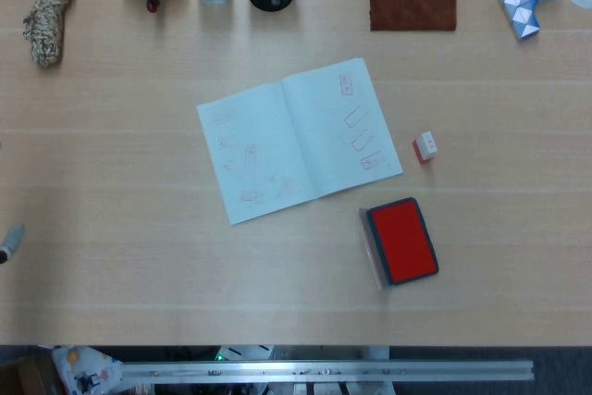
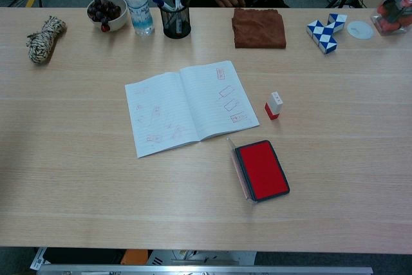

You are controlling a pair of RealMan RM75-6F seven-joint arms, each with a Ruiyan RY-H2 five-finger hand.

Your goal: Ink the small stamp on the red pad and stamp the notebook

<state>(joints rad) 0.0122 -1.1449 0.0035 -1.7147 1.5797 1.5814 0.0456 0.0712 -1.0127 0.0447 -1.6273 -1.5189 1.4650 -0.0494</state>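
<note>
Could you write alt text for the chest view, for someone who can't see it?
An open notebook with faint red marks lies on a wooden table. A small stamp stands to its right and an open red pad sits nearer the camera.

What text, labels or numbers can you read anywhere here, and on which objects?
None is legible.
Open lined notebook: red stamp impressions, too blurred to read.
Clear plastic water bottle: label too small.
Small red-and-white stamp: no readable marking.
Red ink pad: no text visible.

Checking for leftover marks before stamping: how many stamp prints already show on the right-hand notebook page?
4, running down the right page's outer side on the notebook; fainter ones may escape view.
</note>
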